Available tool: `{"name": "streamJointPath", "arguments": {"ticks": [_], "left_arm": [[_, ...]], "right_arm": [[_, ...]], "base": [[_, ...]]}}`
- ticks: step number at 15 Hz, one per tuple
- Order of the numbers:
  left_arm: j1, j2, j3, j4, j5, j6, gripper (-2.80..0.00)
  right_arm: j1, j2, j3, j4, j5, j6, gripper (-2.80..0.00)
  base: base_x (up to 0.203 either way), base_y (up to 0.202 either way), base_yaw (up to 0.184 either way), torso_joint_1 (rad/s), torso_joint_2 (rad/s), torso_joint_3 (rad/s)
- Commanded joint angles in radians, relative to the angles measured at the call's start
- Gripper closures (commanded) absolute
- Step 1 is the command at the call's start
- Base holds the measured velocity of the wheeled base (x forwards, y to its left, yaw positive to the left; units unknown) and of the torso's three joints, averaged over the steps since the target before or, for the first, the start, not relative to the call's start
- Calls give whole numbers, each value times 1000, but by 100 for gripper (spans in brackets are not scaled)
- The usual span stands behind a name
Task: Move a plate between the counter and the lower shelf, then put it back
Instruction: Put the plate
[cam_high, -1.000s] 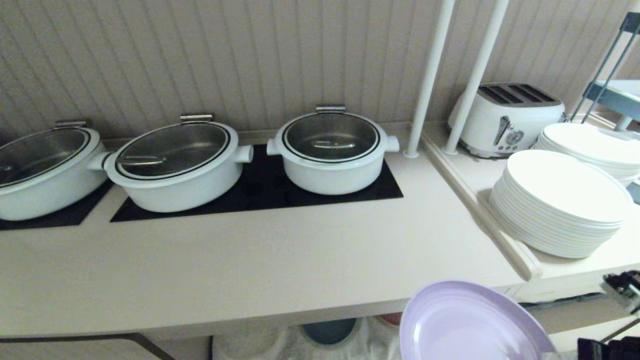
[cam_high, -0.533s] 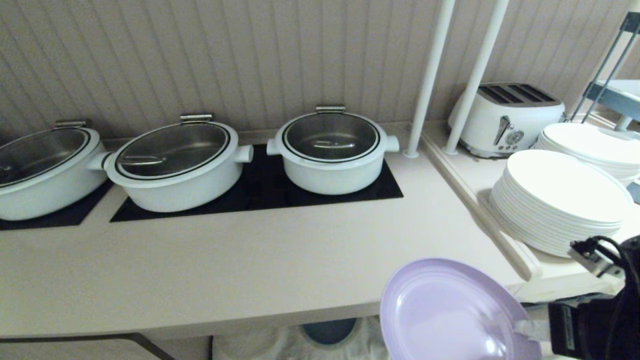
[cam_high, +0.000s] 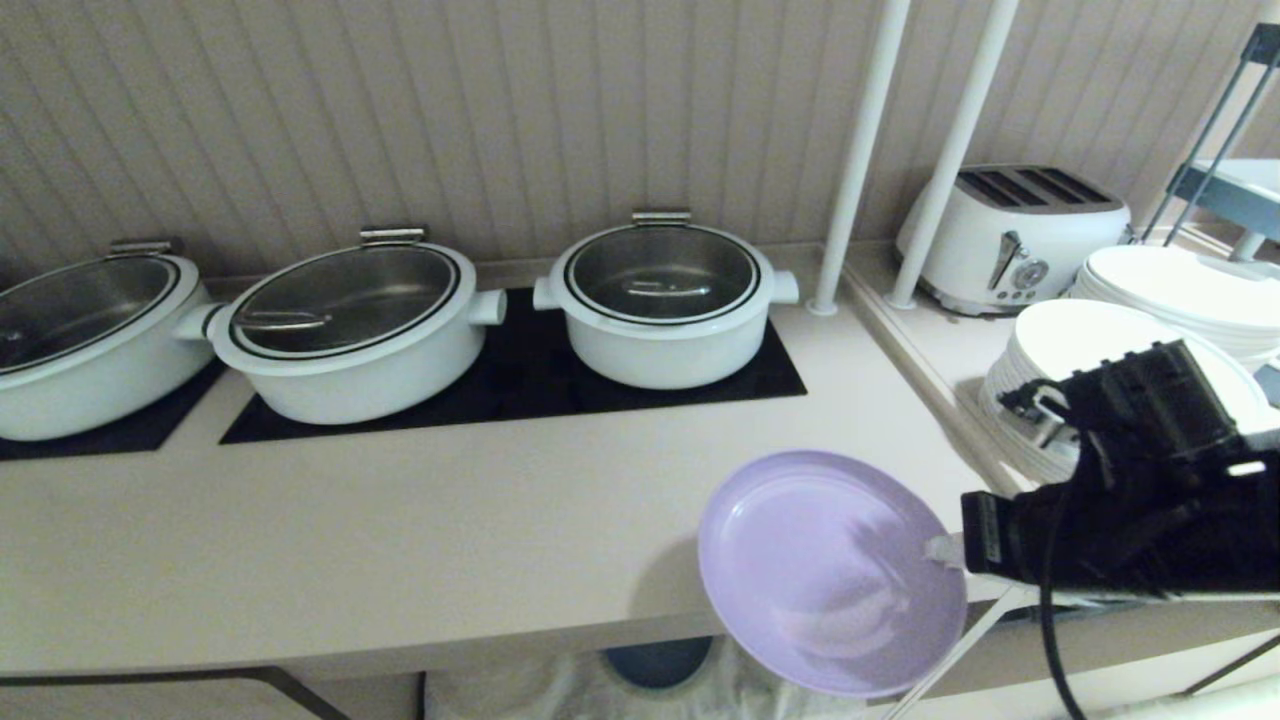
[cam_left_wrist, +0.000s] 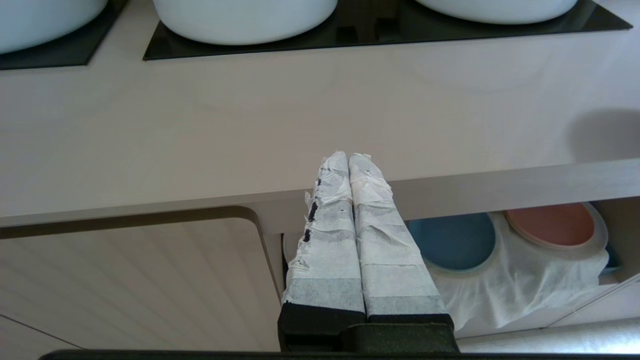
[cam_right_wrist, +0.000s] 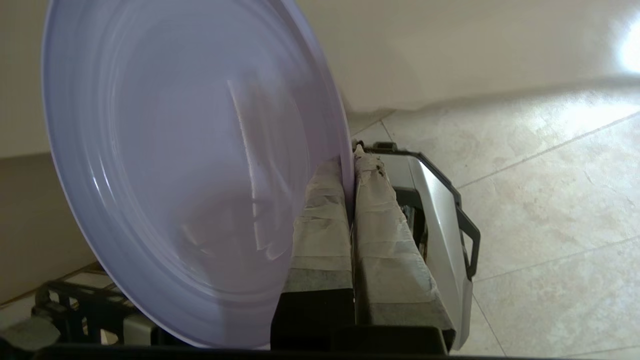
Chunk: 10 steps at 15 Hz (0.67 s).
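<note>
**Plate at the counter's front right edge**

The plate (cam_high: 830, 570) hangs partly over the counter (cam_high: 400, 540), partly past its front edge, pinched at its right rim by the right gripper (cam_high: 945, 550). Three pots (cam_high: 660, 300) stand behind. The lower shelf (cam_left_wrist: 525, 280) lies beneath; stacked plates (cam_high: 1080, 340) sit right.

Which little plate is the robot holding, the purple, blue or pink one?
The purple plate. The right tool pinches its rim above the counter edge. The blue plate and pink plate lie on the lower shelf.
</note>
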Motion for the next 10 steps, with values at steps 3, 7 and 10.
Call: {"name": "streamJointPath", "arguments": {"ticks": [3,7,10], "left_arm": [[0,0,0,0,0,0,0],[0,0,0,0,0,0,0],[0,0,0,0,0,0,0]], "right_arm": [[27,202,-136,-3,4,5,0],[59,343,-257,-3,5,9,0],[69,436,-364,-2,5,29,0]], "base": [[0,0,0,0,0,0],[0,0,0,0,0,0],[0,0,0,0,0,0]]}}
